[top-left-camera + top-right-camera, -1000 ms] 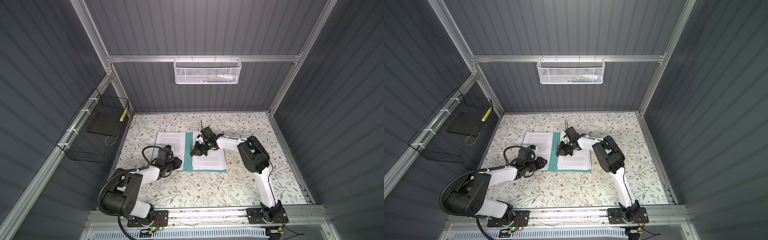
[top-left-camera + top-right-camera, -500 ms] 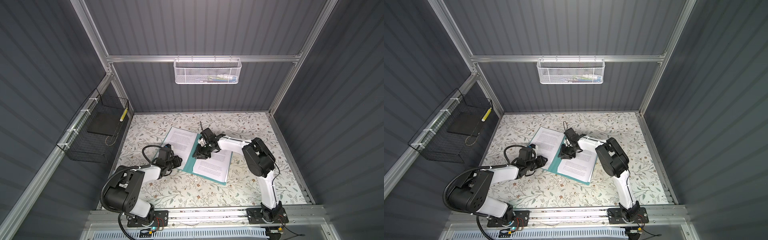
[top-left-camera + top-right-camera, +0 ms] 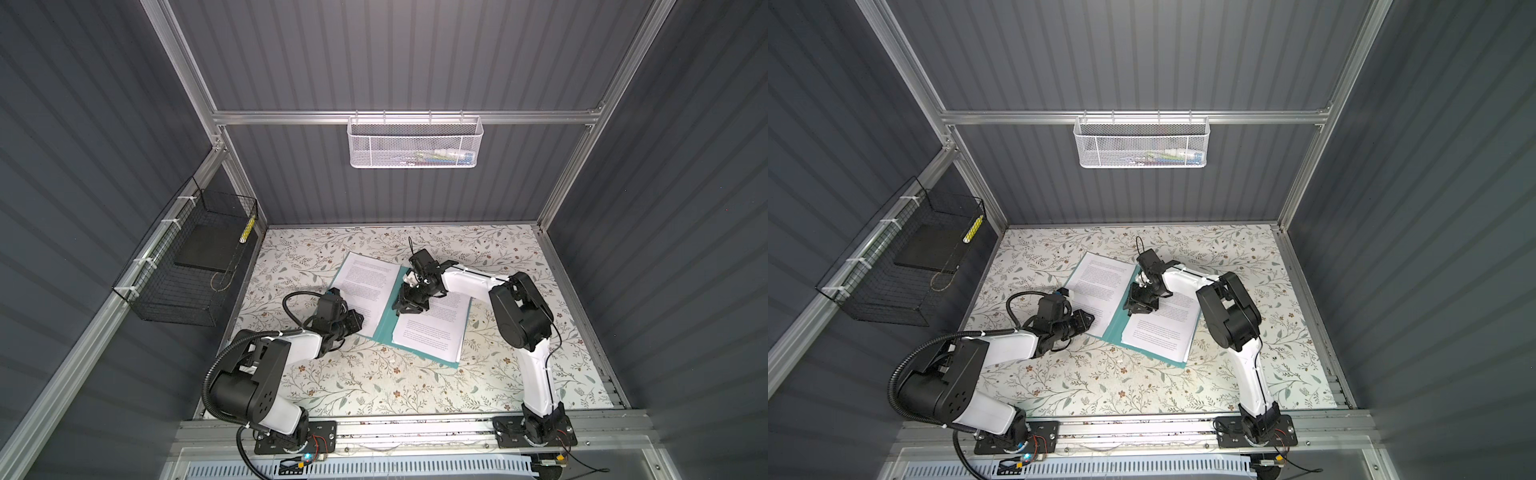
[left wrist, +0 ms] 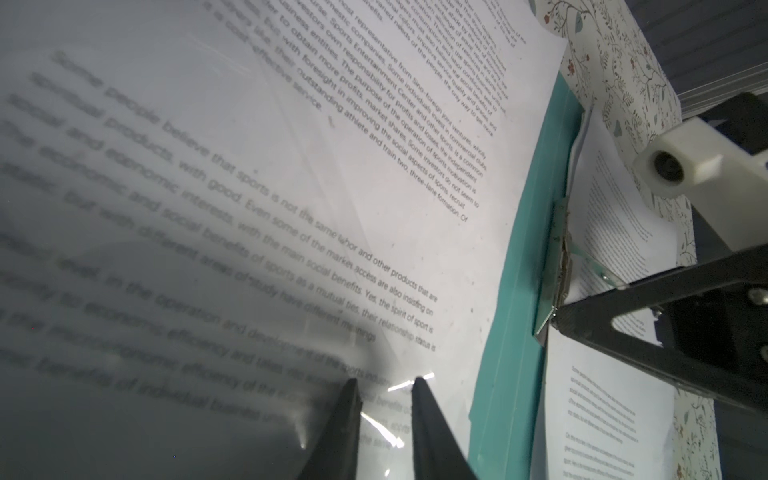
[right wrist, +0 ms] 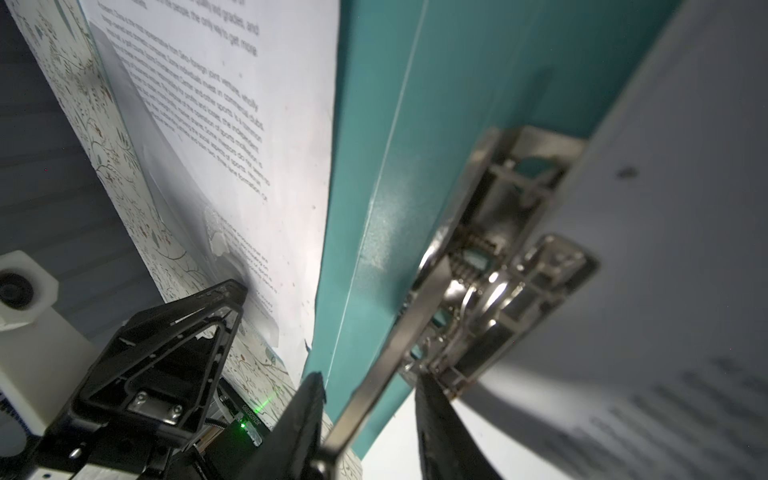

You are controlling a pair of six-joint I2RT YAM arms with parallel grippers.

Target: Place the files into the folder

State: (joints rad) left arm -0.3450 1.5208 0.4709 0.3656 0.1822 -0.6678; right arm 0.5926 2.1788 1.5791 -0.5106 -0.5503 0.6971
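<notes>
Since last second folder (image 3: 384, 326) swung askew on floral tabletop (image 3: 374, 382), grey ribbed walls (image 3: 395, 54) around; right gripper (image 5: 368, 376) now spread astride metal clip (image 5: 478, 257); left gripper (image 4: 384, 379) on sheets (image 4: 332, 145), grip unclear.

light: even, soft | wrist views: near files (image 4: 249, 187) blurred, shadowed, glare

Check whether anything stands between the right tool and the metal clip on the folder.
Nothing visible does. The right tool is at the metal clip on the folder, its jaws apart with the clip's lever between them. The left tool sits on a sheet, away from the clip.
</notes>
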